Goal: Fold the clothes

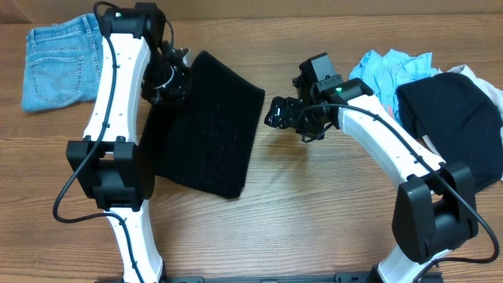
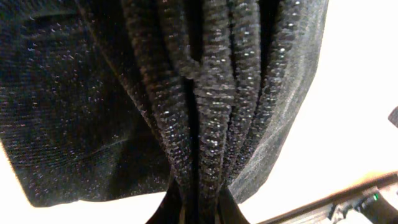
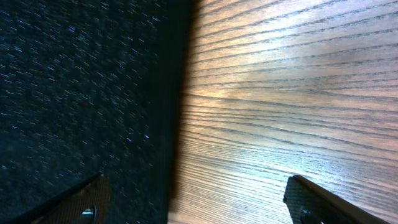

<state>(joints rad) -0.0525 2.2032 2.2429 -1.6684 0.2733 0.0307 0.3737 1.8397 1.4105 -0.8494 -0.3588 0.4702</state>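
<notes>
A black knit garment (image 1: 208, 126) lies folded on the wooden table at centre left. My left gripper (image 1: 169, 79) is shut on its upper left edge; the left wrist view shows bunched black folds (image 2: 205, 106) pinched between the fingers (image 2: 199, 208). My right gripper (image 1: 275, 112) is open and empty just right of the garment's right edge. In the right wrist view the garment (image 3: 81, 93) fills the left side and bare wood lies between the fingers (image 3: 196, 205).
Folded blue jeans (image 1: 59, 63) lie at the back left. A pile at the back right holds a light blue garment (image 1: 385, 71) and a black one (image 1: 452, 118). The table (image 1: 314, 204) runs to the front.
</notes>
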